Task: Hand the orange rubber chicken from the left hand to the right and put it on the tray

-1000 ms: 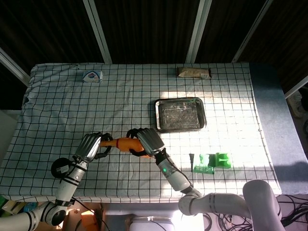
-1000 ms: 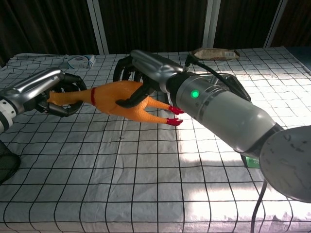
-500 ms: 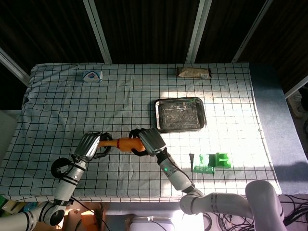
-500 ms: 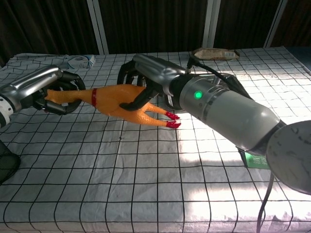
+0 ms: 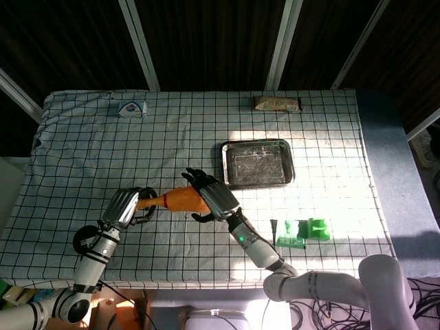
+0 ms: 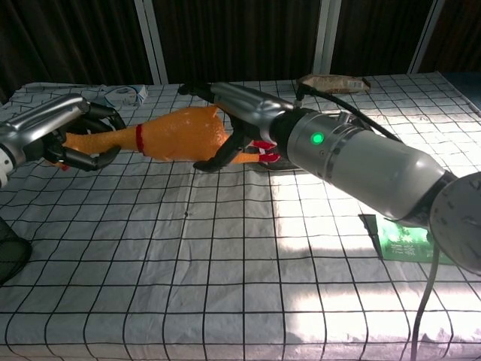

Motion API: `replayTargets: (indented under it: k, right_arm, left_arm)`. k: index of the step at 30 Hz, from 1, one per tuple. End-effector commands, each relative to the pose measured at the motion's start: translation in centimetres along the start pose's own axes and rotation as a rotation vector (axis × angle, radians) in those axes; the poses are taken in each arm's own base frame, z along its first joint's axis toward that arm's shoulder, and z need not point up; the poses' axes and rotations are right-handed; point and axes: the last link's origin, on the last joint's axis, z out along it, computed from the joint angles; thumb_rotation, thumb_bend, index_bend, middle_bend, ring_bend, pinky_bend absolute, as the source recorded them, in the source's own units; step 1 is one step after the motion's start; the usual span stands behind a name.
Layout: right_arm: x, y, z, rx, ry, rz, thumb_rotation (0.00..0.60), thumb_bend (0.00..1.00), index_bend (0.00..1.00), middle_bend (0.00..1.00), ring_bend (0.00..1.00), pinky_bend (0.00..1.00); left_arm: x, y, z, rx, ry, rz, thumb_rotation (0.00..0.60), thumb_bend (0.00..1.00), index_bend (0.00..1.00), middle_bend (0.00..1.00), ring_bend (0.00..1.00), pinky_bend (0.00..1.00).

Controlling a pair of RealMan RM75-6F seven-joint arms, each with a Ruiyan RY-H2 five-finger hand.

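Above the checked cloth [image 6: 188,286], the left hand's fingers [image 6: 90,124] wrap the rubber chicken [image 6: 180,135], the right hand's are spread open

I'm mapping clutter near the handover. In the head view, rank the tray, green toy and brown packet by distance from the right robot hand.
From the right robot hand:
1. Tray, just beyond, toward the table's middle.
2. Green toy, on the near right.
3. Brown packet, at the far edge.
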Motion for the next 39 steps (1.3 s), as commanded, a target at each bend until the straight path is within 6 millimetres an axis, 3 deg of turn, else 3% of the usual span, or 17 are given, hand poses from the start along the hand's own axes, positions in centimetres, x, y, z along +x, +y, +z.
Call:
replayTargets:
  k: [1, 2, 4, 7, 9, 12, 14, 19, 21, 23, 25, 27, 30, 39]
  right_arm:
    - [-0.7, -0.1, 0.3, -0.01, -0.03, 0.0, 0.6, 0.16, 0.0, 0.0, 0.0, 0.0]
    - [-0.9, -0.2, 0.3, -0.013, -0.035, 0.007, 0.6, 0.16, 0.0, 0.0, 0.0, 0.01]
    - [-1.1, -0.7, 0.5, -0.011, -0.02, 0.016, 0.6, 0.16, 0.07, 0.07, 0.02, 0.11]
    - [-1.3, -1.3, 0.5, 0.001, 0.022, 0.025, 0.6, 0.18, 0.37, 0.34, 0.29, 0.49]
    - [-1.3, -1.5, 0.5, 0.007, 0.065, 0.01, 0.6, 0.23, 0.51, 0.46, 0.43, 0.63]
    - [-1.6, -1.5, 0.5, -0.004, 0.072, 0.018, 0.6, 0.35, 0.84, 0.73, 0.73, 0.88]
    - [-1.6, -1.4, 0.5, -0.006, 0.084, -0.004, 0.6, 0.42, 0.95, 0.82, 0.83, 0.98]
    - [-1.3, -1.2, 0.3, -0.002, 0.107, -0.014, 0.6, 0.46, 0.99, 0.85, 0.86, 1.0]
    - [-1.0, -1.0, 0.3, -0.003, 0.115, -0.018, 0.6, 0.47, 1.0, 0.86, 0.87, 1.0]
    - [-0.5, -0.7, 0.1, -0.001, 0.127, -0.031, 0.6, 0.47, 1.0, 0.86, 0.87, 1.0]
    - [-0.2, -0.3, -0.1, -0.002, 0.137, -0.048, 0.6, 0.47, 1.0, 0.86, 0.87, 1.0]
    - [0.3, 0.4, -0.4, -0.012, 0.14, -0.064, 0.6, 0.47, 1.0, 0.86, 0.87, 1.0]
    - [0.8, 1.4, -0.8, -0.025, 0.139, -0.084, 0.6, 0.47, 1.0, 0.86, 0.87, 1.0]
    - [3.3, 5.6, -1.6, -0.095, 0.191, -0.196, 0.6, 0.47, 1.0, 0.86, 0.87, 1.0]
  left_arm:
    - [-0.2, 0.2, 0.0, -0.004, -0.01, -0.009, 0.6, 0.79, 0.68, 0.75, 0.51, 0.61]
    - [-0.3, 0.2, 0.0, -0.005, -0.012, -0.009, 0.6, 0.79, 0.68, 0.75, 0.51, 0.61]
    - [-0.4, 0.2, 0.0, -0.006, -0.015, -0.008, 0.6, 0.79, 0.68, 0.75, 0.51, 0.61]
    - [-0.5, 0.1, 0.0, -0.004, -0.015, -0.005, 0.6, 0.79, 0.68, 0.75, 0.51, 0.62]
    - [-0.4, 0.1, -0.1, -0.004, -0.015, -0.005, 0.6, 0.79, 0.68, 0.75, 0.51, 0.61]
    - [-0.5, 0.1, -0.1, -0.005, -0.019, -0.006, 0.6, 0.79, 0.68, 0.75, 0.51, 0.61]
    - [-0.5, 0.1, -0.2, -0.007, -0.021, -0.007, 0.6, 0.79, 0.68, 0.75, 0.51, 0.61]
    - [-0.3, -0.1, -0.3, 0.001, -0.018, 0.004, 0.6, 0.79, 0.67, 0.75, 0.51, 0.61]
    - [-0.1, -0.2, -0.3, -0.003, -0.005, 0.006, 0.6, 0.75, 0.62, 0.7, 0.5, 0.57]
    - [0.1, -0.8, -0.4, -0.014, -0.012, 0.045, 0.6, 0.65, 0.46, 0.57, 0.44, 0.51]
    - [0.3, -1.1, -0.4, -0.021, -0.019, 0.052, 0.6, 0.53, 0.14, 0.28, 0.27, 0.42]
    - [0.8, -1.5, -0.3, -0.028, -0.025, 0.042, 0.6, 0.49, 0.01, 0.11, 0.13, 0.33]
    - [1.5, -1.8, -0.4, -0.044, -0.033, 0.048, 0.6, 0.44, 0.0, 0.0, 0.01, 0.19]
    - [3.4, -2.8, -1.2, -0.061, -0.059, 0.137, 0.6, 0.33, 0.0, 0.0, 0.0, 0.06]
